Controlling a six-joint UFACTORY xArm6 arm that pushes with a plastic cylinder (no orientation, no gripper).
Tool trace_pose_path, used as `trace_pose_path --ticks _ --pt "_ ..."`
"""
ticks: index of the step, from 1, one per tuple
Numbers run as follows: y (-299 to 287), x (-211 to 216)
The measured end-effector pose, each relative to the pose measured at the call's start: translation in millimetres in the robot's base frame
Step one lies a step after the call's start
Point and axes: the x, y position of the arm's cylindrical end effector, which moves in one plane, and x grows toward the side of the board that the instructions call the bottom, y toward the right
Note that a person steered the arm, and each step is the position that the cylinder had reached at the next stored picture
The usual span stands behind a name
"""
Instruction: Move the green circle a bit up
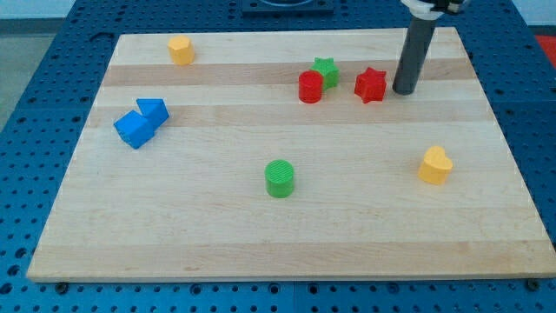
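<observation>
While my tip stands far from its target, entries run from the view's left to the view's right.

Blue pair: blue cube point(133, 129) and a smaller blue block point(154, 110), shape unclear, touching each other near the bench's left edge.

Yellow block, top: yellow block point(181, 50), shape hard to make out, alone near the view's top left.

Green circle: green circle point(280, 178), the task's block, upright on the bench point(217, 235) below centre, well apart from every other block.

Red and green cluster: red cylinder point(310, 87) touching or just beside the green star point(327, 70), which sits above and to its right.

Red star: red star point(370, 84), just right of that cluster.

Tip: my tip point(403, 91) rests just beside the red star on its right, well apart from the green circle.

Yellow heart: yellow heart point(435, 165), alone toward the view's right.

Jaws: none on this arm; a bare rod, so nothing is gripped.

Step in hand (judgement): approach only; the push is not yet begun.

Next move (judgement): bring the tip round the red star to the view's bottom side of the green circle, then give a short push toward the view's top, stopping well short of the red cylinder.
</observation>
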Motion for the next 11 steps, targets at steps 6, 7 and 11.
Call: trace_pose_path --ticks 6,7,11 --pt "-48.2 96.6" --pt "-52.7 152.4" --pt "-176.4 159.7"
